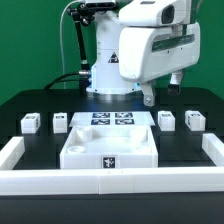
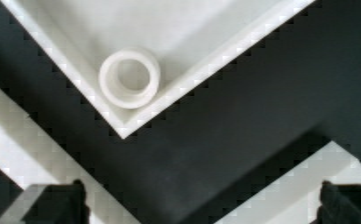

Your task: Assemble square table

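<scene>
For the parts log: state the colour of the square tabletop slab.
The slab is white, with a black-and-white tag on its near side; clearest in the exterior view.

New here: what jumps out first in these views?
The big white square table slab sits front and centre in the exterior view. Four small tagged leg posts stand in a row behind it, two either side of the marker board. The open gripper hangs over a slab corner, and the wrist view shows its round socket.
</scene>
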`<state>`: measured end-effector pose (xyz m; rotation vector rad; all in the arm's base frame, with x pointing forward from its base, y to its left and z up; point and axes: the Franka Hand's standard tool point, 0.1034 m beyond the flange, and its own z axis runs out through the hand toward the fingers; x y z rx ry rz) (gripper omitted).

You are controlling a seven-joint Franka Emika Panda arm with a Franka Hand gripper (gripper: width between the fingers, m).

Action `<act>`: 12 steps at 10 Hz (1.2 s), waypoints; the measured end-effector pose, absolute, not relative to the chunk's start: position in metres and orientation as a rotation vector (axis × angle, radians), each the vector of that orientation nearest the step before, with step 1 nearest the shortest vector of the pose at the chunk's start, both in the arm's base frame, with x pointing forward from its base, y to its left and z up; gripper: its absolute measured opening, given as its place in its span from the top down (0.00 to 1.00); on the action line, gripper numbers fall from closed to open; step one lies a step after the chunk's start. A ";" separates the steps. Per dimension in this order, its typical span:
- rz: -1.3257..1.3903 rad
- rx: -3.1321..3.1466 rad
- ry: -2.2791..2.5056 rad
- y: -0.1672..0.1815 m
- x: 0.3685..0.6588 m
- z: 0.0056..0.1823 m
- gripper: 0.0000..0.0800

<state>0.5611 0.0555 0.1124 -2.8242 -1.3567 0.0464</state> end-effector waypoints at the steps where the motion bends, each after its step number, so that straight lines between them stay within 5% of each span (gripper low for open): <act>1: 0.046 -2.824 -1.357 0.056 0.561 0.112 0.19; 8: 0.044 -2.784 -1.442 0.050 0.563 0.113 0.19; 12: 0.067 -2.494 -1.868 0.026 0.538 0.093 0.19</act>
